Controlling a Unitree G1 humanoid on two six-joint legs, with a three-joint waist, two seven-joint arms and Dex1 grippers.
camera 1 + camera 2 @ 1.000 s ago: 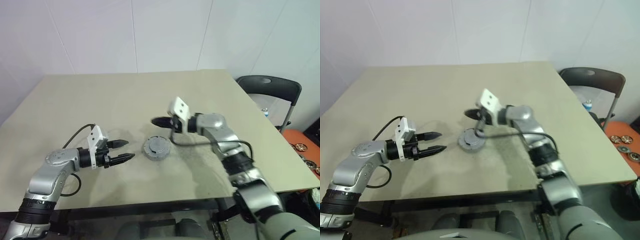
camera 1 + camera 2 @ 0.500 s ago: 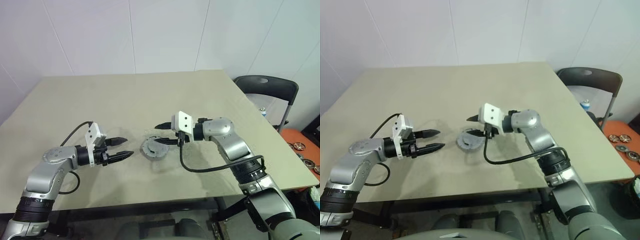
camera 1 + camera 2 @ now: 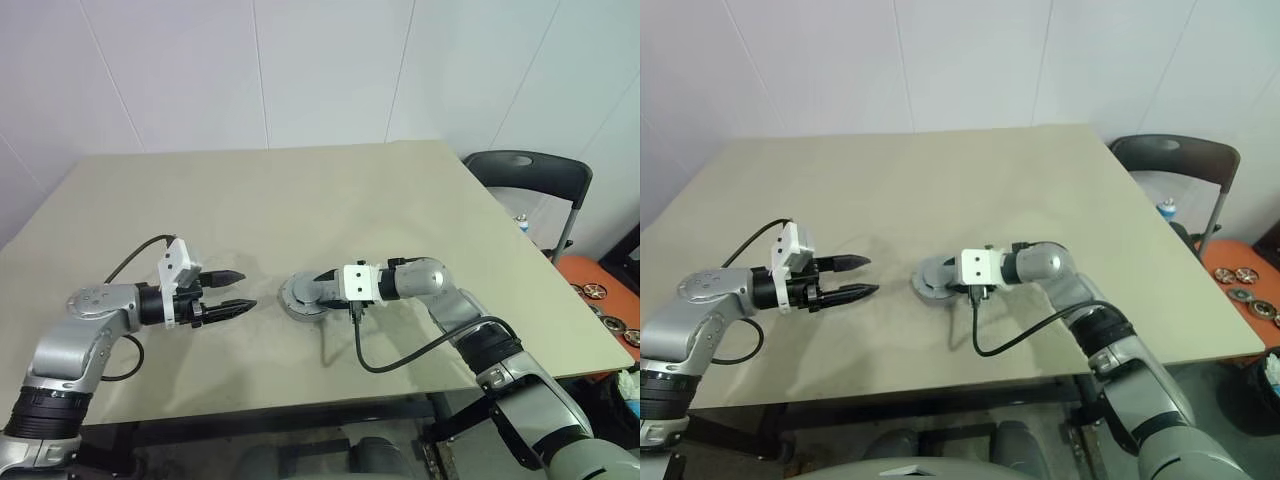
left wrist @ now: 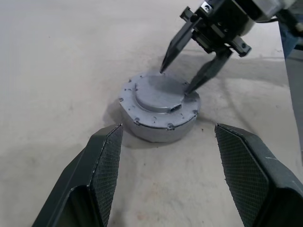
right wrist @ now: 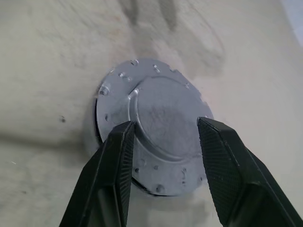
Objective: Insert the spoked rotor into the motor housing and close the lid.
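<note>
motor housing (image 3: 303,295) mid-bench toward front edge, lid (image 4: 157,94) on top, contents hidden | right claw (image 4: 178,79) jaws parted, tips at lid, holding nothing | left claw (image 3: 241,291) wide, empty, near housing

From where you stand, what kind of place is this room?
Probably a plain lab or test room: a bare beige table against white walls, a dark folding chair beside it, and metal discs on an orange surface.
</note>
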